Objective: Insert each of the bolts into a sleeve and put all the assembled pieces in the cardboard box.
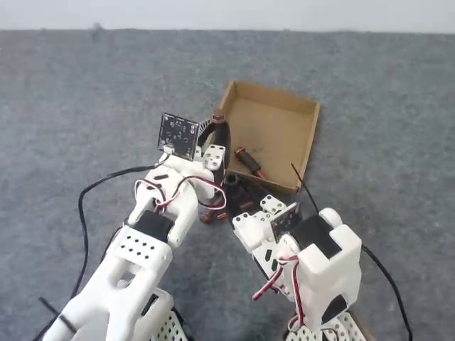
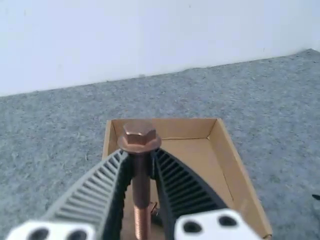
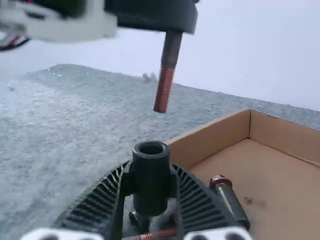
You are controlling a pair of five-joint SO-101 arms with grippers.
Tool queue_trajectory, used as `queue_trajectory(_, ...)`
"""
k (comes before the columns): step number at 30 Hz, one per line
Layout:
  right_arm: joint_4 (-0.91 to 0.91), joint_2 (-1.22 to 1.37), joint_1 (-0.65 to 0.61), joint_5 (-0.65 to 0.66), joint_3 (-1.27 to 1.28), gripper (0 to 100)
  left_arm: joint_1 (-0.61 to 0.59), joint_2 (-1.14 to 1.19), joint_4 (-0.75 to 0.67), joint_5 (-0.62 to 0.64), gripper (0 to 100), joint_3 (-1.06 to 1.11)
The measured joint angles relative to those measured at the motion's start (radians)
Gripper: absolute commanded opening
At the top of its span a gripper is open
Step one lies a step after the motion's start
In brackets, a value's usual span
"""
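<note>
While the bolt (image 2: 140,175) hangs threaded end down, the left gripper (image 2: 140,155) pinches its shank just under the hex head, both ribbed fingers pressed against it from either side. Its tip hovers above the open mouth of the sleeve (image 3: 150,175), apart from it and not yet inside. That sleeve stands upright, hole upward, clamped between the fingers of the right gripper (image 3: 150,172), which close snugly on its sides. Both sit just outside the near wall of the box (image 1: 306,135), by its corner. Inside the box lies one assembled piece (image 1: 250,161), a black sleeve with a copper bolt head showing at one end, lying aslant on the floor. On the carpet (image 1: 85,106) between the arms, just beside the box, lie a loose bolt (image 1: 210,217) and some dark parts (image 1: 245,202) too hidden to tell
</note>
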Motion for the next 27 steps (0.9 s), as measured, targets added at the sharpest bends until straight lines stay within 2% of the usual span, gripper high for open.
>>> queue_trajectory(6, 0.021, -0.089, 0.000, 0.020, 0.031, 0.6, 0.000, 0.000, 0.000, 0.000, 1, 0.002)
queue_trajectory(15, 0.040, -0.089, -0.025, 0.021, 0.032, 0.6, 0.003, 0.000, 0.000, 0.000, 1, 0.002)
queue_trajectory(21, 0.097, -0.089, -0.025, 0.021, 0.032, 0.6, 0.020, 0.000, 0.000, 0.109, 1, 0.002)
queue_trajectory(27, 0.103, -0.091, -0.025, 0.021, 0.032, 0.6, 0.028, 0.000, 0.014, 0.123, 1, 0.002)
